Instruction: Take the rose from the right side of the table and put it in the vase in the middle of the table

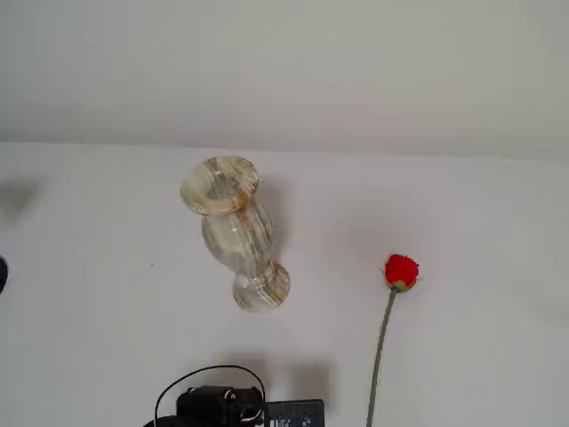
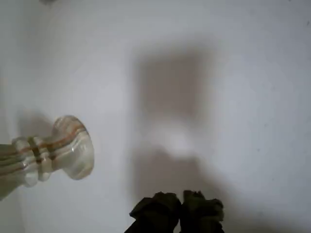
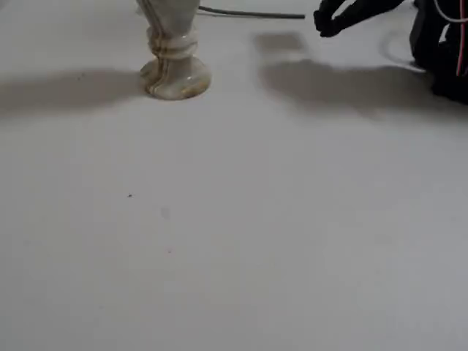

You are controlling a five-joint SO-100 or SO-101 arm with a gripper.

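The rose lies flat on the white table (image 1: 462, 231) at the right of a fixed view, with its red bud (image 1: 401, 271) far from the arm and its thin stem (image 1: 380, 347) running to the bottom edge. In a fixed view only part of the stem (image 3: 252, 13) shows behind the vase. The cream, brown-streaked vase (image 1: 233, 231) stands upright in the middle; its foot shows in the wrist view (image 2: 68, 148) and in a fixed view (image 3: 175, 73). My gripper (image 2: 179, 209) is shut and empty, above bare table beside the vase's foot. It also shows in a fixed view (image 3: 325, 22).
The arm's black wrist with a looped cable (image 1: 218, 405) sits at the bottom edge of a fixed view. The arm's body (image 3: 439, 51) fills the top right of a fixed view. A dark object (image 1: 2, 274) shows at the left edge.
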